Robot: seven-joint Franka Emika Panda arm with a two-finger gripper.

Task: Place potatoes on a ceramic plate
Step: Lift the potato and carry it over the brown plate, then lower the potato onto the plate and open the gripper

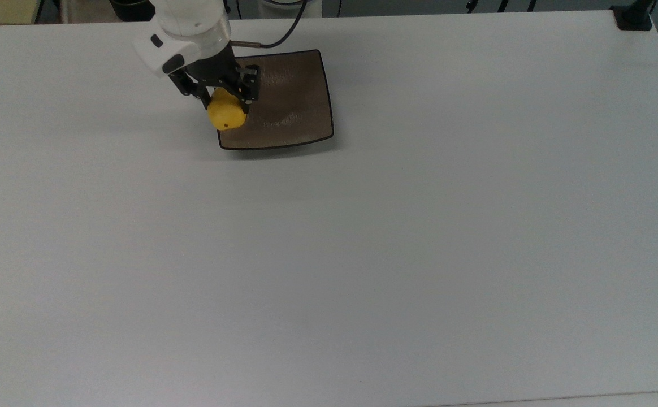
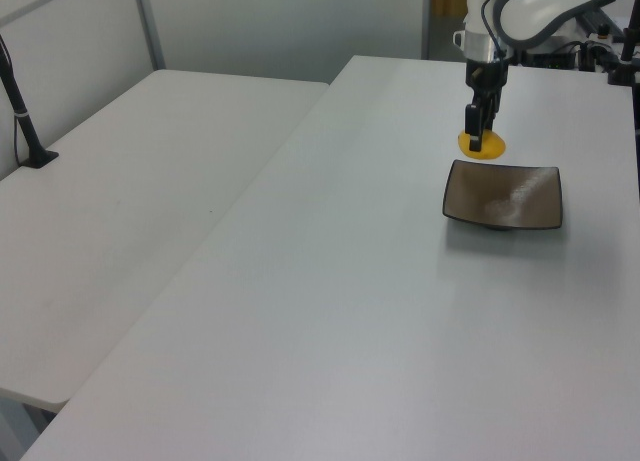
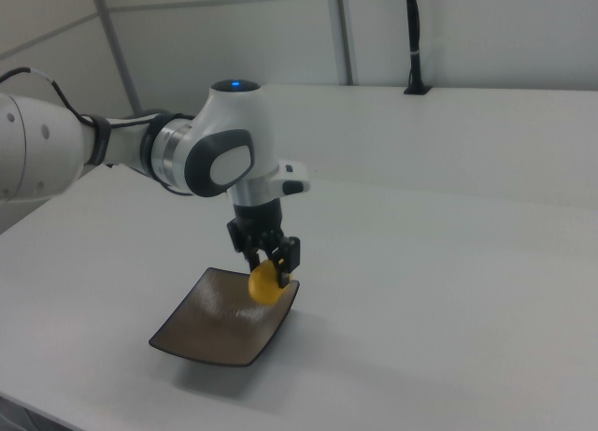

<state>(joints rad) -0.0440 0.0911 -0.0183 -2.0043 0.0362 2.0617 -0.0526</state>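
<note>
Above the ceramic plate's (image 1: 301, 96) rim, a smooth, likely slippery yellow potato (image 1: 226, 115) is clamped mid-body by the gripper (image 1: 224, 102).

potato (image 1: 226, 115): bright yellow, one small dark spot
ceramic plate (image 1: 292, 113): glossy brown-grey, thin black rim, textured sheen
gripper (image 1: 223, 99): black fingers, white and grey arm housing
table (image 1: 363, 237): plain white
</note>
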